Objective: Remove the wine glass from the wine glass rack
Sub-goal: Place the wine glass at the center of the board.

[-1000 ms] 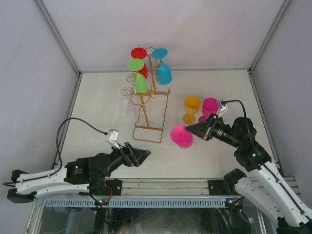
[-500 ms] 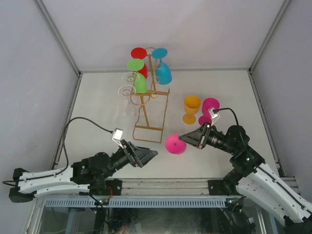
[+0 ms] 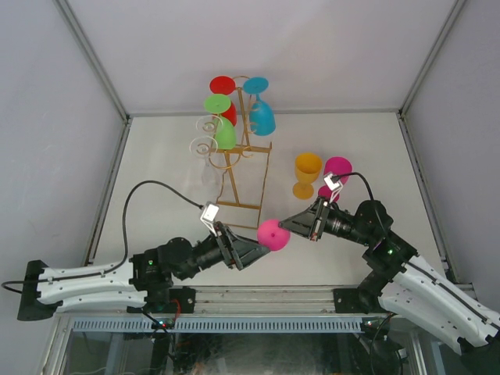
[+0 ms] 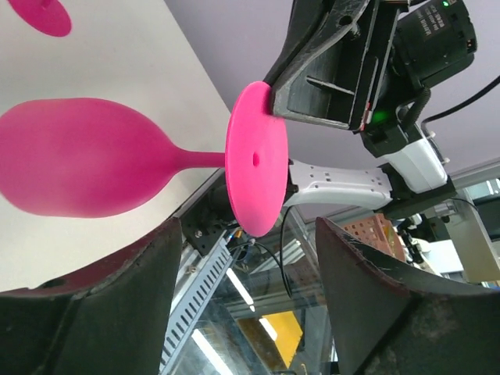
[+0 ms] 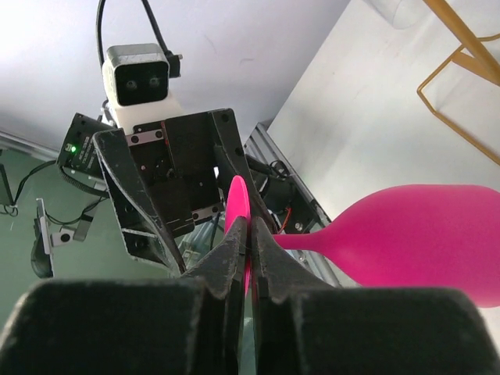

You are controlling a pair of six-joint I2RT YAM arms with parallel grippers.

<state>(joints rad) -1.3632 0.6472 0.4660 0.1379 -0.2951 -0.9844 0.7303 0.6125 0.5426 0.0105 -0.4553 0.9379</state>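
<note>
**A:** White worktop (image 3: pixel 156 172), pale panels on three sides. Where does the wine glass rack stand?

**B:** The wine glass rack (image 3: pixel 250 147) is upright toward the back, centre-left. A red glass (image 3: pixel 224 88), a green glass (image 3: pixel 221 119), a blue glass (image 3: pixel 261 116) and two clear glasses (image 3: pixel 205 145) hang from its hooks.

**A:** And the pink wine glass?

**B:** The pink wine glass (image 3: pixel 273 233) is off the rack. It is held upside down in the air over the near worktop, just in front of the rack's base loop.

**A:** Held by what?

**B:** The right fingers (image 3: pixel 286 226) are pinched tight on the rim of its round foot. The left fingers (image 3: pixel 262 250) are spread wide. Its wrist camera shows stem and foot in the gap between them, with no contact visible.

**A:** Anything else?

**B:** An orange goblet (image 3: pixel 307 173) stands right of the rack. A second magenta glass (image 3: pixel 337 169) is just beside it.
</note>
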